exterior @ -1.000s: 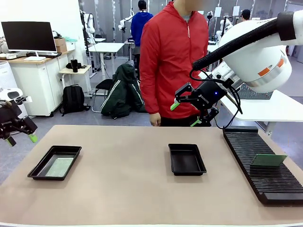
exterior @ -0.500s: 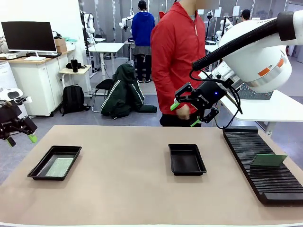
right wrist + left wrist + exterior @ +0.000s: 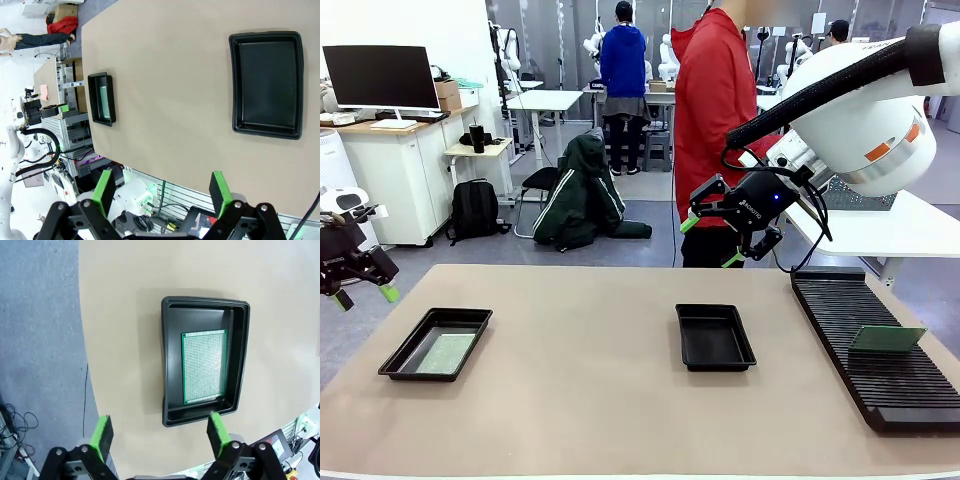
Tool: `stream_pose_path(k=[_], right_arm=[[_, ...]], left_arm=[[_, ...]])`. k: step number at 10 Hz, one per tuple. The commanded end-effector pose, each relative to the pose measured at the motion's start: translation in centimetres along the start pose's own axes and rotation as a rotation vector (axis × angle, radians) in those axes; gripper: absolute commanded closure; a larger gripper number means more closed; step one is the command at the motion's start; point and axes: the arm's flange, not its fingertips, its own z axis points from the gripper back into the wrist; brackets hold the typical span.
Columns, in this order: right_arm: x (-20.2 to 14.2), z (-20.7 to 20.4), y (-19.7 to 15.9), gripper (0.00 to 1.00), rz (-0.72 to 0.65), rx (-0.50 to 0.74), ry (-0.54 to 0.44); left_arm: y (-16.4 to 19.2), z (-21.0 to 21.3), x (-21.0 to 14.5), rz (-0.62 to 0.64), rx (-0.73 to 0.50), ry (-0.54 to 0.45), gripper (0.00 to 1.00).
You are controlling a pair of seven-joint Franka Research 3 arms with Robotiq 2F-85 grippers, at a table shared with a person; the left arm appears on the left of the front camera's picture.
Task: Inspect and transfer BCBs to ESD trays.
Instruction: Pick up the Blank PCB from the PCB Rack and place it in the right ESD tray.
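Two black ESD trays lie on the tan table. The left tray holds one flat green BCB. The middle tray has a bare floor. Another BCB stands on edge in the black slotted rack at the right. My left gripper hovers open off the table's left edge, and its wrist view looks down on the tray and its BCB. My right gripper hangs open above the far edge, behind the middle tray.
A person in a red jacket stands at the far side, behind my right gripper. The right arm's large white body looms at the upper right. A wide stretch of tabletop lies between the two trays.
The person in red has turned and shifted to the right behind the table. Both arms and both trays stay where they were.
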Motion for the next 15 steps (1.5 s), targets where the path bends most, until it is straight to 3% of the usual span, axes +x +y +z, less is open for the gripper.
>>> stream_pose_path(k=[1, 6, 11, 15], right_arm=[[-0.1, -0.1, 0.0, 0.00, -0.005, -0.001, -0.001], [0.0, 0.0, 0.0, 0.00, 0.000, 0.000, 0.000], [-1.9, 10.8, -5.2, 0.00, 0.009, -0.174, -0.086], [0.1, 21.9, -9.3, 0.00, 0.184, -0.288, -0.077]], left_arm=[[0.1, -0.2, -0.1, -0.002, 0.001, -0.013, 0.00], [0.1, -0.2, -0.1, -0.002, 0.001, -0.013, 0.00], [0.1, -0.2, -0.1, -0.002, 0.001, -0.013, 0.00], [0.1, -0.2, -0.1, -0.002, 0.001, -0.013, 0.00]])
